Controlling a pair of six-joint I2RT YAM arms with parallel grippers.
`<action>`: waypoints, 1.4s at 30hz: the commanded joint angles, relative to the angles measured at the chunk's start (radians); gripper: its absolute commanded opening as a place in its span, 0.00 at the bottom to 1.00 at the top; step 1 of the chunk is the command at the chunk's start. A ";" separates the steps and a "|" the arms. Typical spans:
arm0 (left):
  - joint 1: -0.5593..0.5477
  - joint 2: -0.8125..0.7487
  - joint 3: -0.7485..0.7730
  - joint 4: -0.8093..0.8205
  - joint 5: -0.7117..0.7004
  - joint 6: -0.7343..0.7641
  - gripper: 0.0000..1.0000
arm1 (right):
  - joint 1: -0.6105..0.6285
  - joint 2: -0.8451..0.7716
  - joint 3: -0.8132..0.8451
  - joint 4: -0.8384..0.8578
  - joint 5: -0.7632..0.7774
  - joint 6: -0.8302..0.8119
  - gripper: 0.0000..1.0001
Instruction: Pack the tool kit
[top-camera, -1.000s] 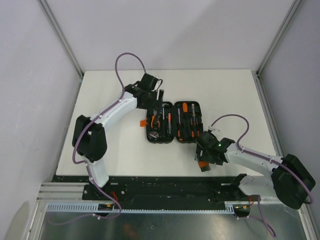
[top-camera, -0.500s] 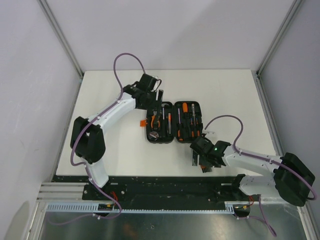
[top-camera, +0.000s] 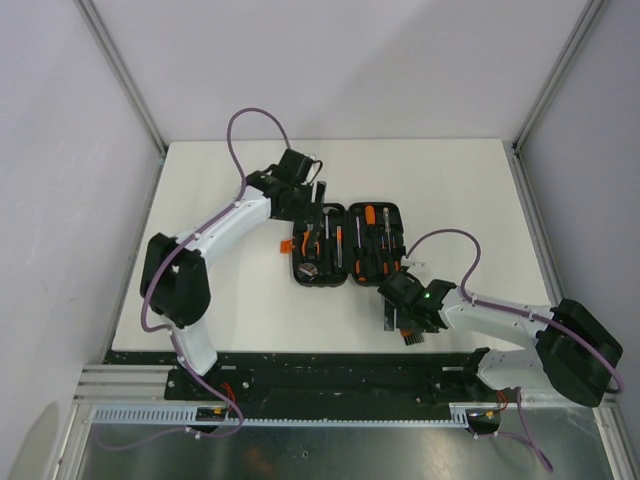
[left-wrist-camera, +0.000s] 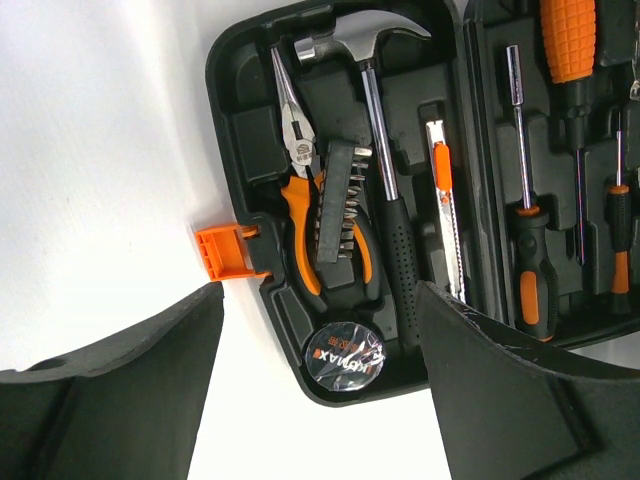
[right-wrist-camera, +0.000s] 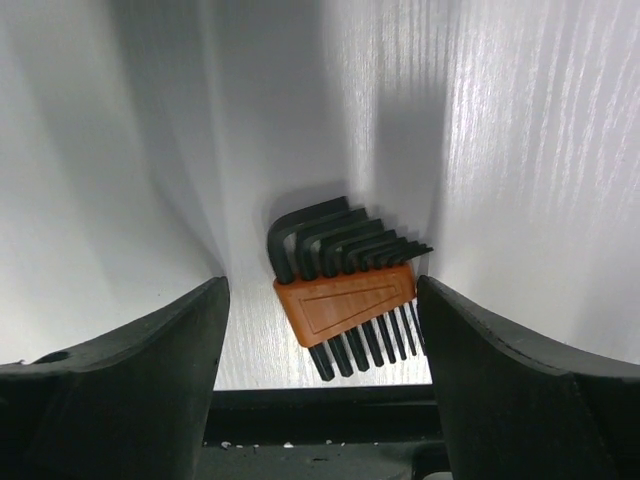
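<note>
Right gripper (right-wrist-camera: 320, 288) hangs spread wide and holds nothing, its fingers straddling the hex key set (right-wrist-camera: 346, 300). The set lies flat near the front edge of the table (top-camera: 450, 190), apart from the open tool kit (left-wrist-camera: 228, 100). We fear the set, lying askew to the fingers, could twist or skid off that edge as the jaws close. Left gripper (left-wrist-camera: 318, 300) hovers open and empty over the kit.

Hex-key set (right-wrist-camera: 346, 305) between spread pincer (right-wrist-camera: 321, 288)
</note>
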 joint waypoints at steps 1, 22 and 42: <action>0.011 -0.074 -0.004 0.021 -0.004 0.009 0.81 | -0.011 0.053 -0.063 0.087 -0.026 0.008 0.74; 0.036 -0.129 0.008 0.020 -0.032 0.001 0.82 | -0.010 -0.096 0.133 0.081 0.114 -0.148 0.32; 0.107 -0.188 -0.058 0.022 -0.041 -0.024 0.83 | -0.185 0.029 0.267 -0.017 0.085 -0.134 0.81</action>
